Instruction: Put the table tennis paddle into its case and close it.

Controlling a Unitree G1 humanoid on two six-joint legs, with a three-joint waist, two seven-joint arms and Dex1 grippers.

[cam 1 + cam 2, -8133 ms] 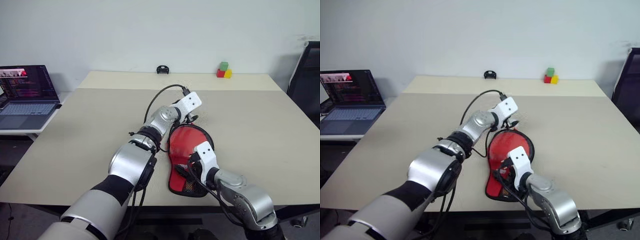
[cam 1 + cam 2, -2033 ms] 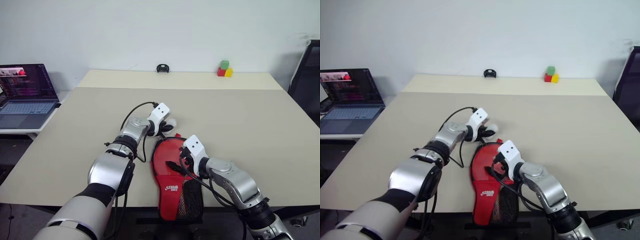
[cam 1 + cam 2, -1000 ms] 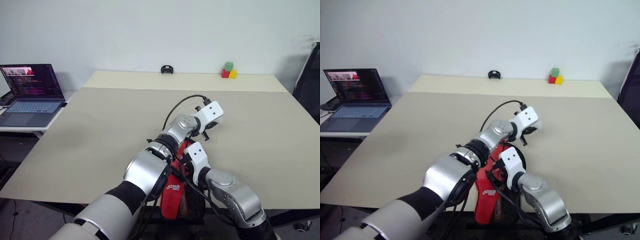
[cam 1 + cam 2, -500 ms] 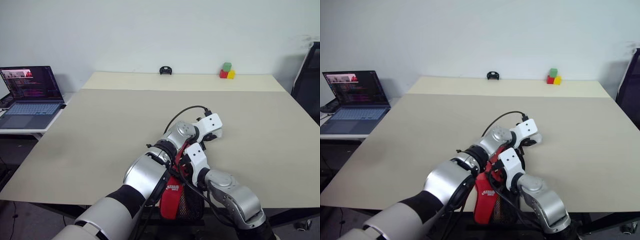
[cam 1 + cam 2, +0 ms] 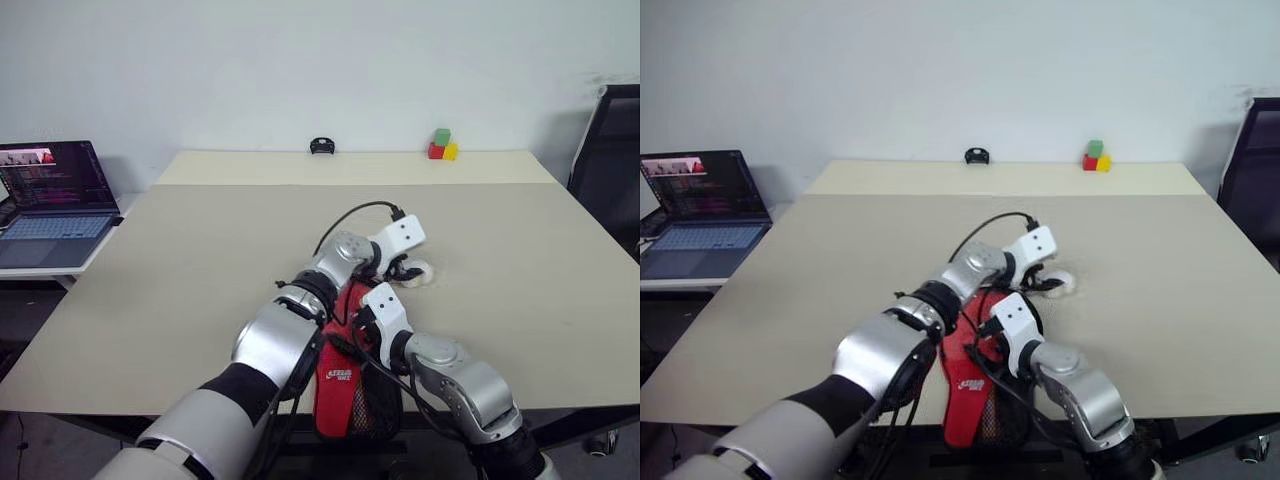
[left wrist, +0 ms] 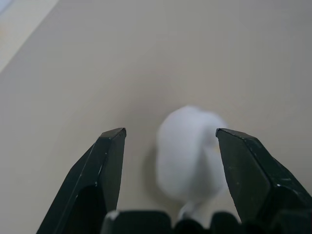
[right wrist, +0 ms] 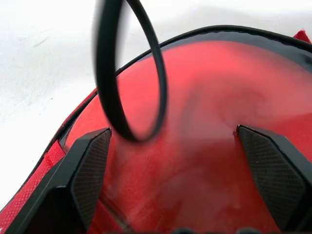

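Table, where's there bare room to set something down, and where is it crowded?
The table is bare on the robot's left, toward the laptop, and on the right, past the white ball. The far edge holds only blocks and a small black object. It is crowded near the middle, around the case, ball and both claws.

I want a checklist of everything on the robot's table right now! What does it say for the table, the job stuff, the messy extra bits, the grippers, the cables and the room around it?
Surface: wide beige table, mostly bare.
Job's things: red-and-black fabric paddle case at the near edge, hanging partly over it; paddle not visible.
Clutter: small white ball on the table; small black object and red, green and yellow blocks at the far edge.
Grippers: left gripper open astride the ball; right gripper open over the case's red fabric.
Cables: black cable looping at the left wrist.
Surroundings: open laptop on a side table, black chair, white wall.
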